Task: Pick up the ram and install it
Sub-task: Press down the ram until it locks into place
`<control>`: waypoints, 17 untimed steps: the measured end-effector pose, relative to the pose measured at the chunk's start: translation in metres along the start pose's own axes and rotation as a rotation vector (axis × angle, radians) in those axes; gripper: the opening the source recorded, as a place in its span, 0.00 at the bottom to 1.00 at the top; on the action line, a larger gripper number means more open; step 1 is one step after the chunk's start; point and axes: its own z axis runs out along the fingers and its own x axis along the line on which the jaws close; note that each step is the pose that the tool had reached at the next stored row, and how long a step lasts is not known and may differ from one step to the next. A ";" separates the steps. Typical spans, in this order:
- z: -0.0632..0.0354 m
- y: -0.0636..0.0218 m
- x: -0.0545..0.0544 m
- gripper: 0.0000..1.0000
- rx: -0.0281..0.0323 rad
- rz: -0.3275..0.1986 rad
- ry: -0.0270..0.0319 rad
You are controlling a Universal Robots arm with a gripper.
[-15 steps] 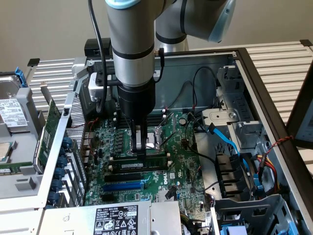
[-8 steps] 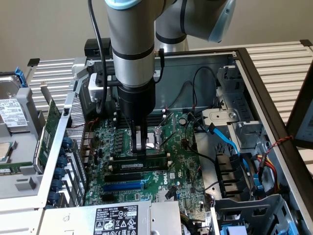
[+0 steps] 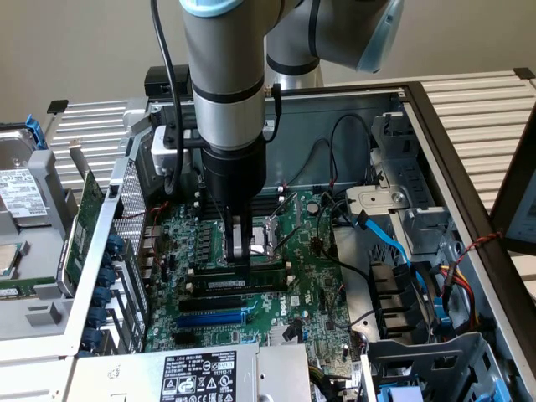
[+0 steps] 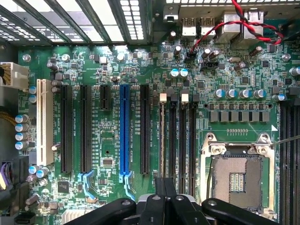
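The ram (image 3: 261, 274), a thin green stick with dark chips and a white label, stands on edge in a memory slot beside the CPU socket. In the wrist view the ram (image 4: 162, 136) appears as a narrow line running along the slot with the white latch. My gripper (image 3: 239, 261) points straight down over the middle of the stick, its fingers shut together. The wrist view has the gripper (image 4: 165, 183) with its tips at the ram's top edge. I cannot tell whether they touch it.
Empty black memory slots (image 4: 183, 140) lie alongside the ram. The open CPU socket (image 4: 234, 180) is close by, and a blue slot (image 4: 124, 131) lies on the other side. A green expansion card (image 3: 84, 222) stands at the exterior view's left. Blue cables (image 3: 394, 243) cross on the right.
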 end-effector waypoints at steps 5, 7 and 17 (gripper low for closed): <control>0.0017 0.0000 0.000 0.11 0.0000 0.000 -0.0008; 0.0023 0.0002 0.000 0.11 0.0000 0.000 -0.0012; -0.0119 0.0003 0.000 0.11 0.0003 0.000 -0.0020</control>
